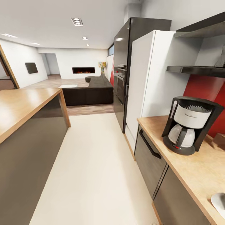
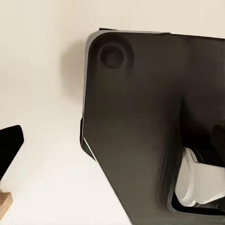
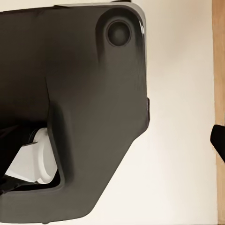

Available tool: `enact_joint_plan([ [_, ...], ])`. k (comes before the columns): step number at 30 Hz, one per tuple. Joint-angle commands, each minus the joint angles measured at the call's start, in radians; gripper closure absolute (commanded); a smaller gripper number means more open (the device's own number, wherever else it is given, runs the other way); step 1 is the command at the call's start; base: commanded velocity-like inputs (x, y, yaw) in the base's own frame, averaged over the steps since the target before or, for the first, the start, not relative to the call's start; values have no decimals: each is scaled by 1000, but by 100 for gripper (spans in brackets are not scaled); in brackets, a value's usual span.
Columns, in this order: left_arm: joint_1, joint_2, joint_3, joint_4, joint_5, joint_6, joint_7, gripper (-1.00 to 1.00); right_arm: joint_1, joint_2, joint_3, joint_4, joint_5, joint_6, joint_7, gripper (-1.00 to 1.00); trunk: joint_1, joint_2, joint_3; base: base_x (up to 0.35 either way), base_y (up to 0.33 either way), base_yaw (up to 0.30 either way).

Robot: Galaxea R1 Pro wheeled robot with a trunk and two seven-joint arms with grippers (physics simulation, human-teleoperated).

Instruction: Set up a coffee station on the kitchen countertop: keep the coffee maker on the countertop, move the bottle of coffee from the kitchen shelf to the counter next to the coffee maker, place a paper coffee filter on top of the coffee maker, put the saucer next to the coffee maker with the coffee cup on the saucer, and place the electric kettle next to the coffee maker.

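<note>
The left wrist view looks down on a pale cream floor, against which a large dark grey part of the robot's own body spreads with a rounded corner and a round recess set into that corner. A white cylindrical part sits in a cut-out of this dark body. A black shape juts in at one edge, just beside a small piece of light wood.
</note>
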Motion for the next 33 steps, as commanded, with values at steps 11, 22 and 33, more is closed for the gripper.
enact_joint_plan([
  [11,0,-1,-1,-1,7,-3,-2,-100,0,1,1,0,-10,-2,1,-100,1,-2,2,4,239,-300],
  [22,1,0,0,-1,9,-3,-2,-100,0,1,1,0,-10,-2,1,-100,1,-2,6,156,241,-300],
  [33,1,-8,13,2,16,10,1,-100,0,1,1,0,-10,-2,1,-100,1,-2,8,44,43,-300],
])
